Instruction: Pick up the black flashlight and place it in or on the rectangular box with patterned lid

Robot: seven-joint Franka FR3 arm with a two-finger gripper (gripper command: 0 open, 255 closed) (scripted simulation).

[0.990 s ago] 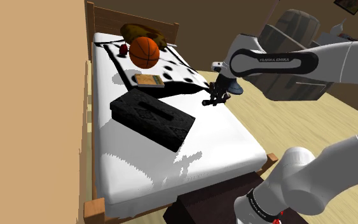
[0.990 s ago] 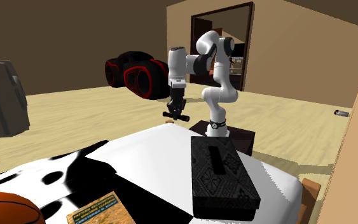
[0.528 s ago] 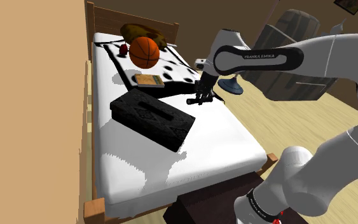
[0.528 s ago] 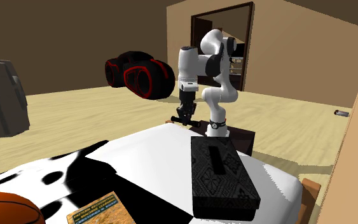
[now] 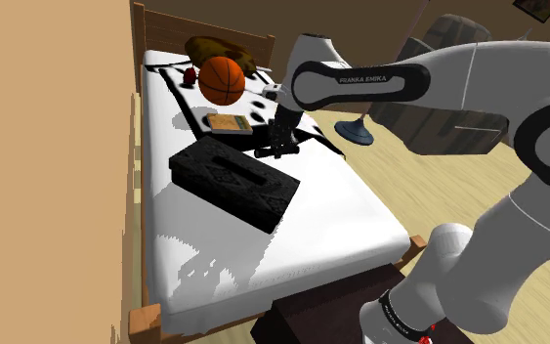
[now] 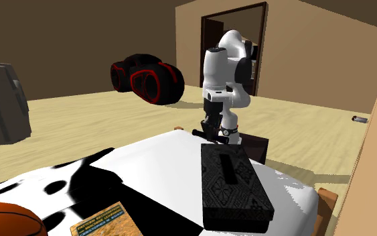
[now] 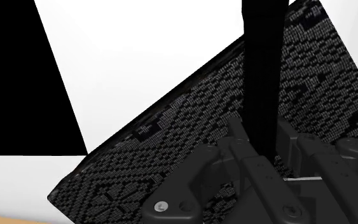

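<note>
A wooden bed (image 5: 346, 210) with a white, black-spotted cover stands against a tan wall (image 5: 48, 176) on a pale wood floor (image 6: 73, 115), a dark-framed doorway (image 6: 234, 19) beyond.

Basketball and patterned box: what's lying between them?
A small tan book lies on the bed between the basketball and the patterned box, seen in the shoulder view.

Shoulder view: the box (image 5: 233, 181) lies centre on the bed (image 5: 346, 210), flashlight (image 7: 260, 76) above it (book (image 5: 229, 123), basketball (image 5: 222, 80) upper left).
</note>
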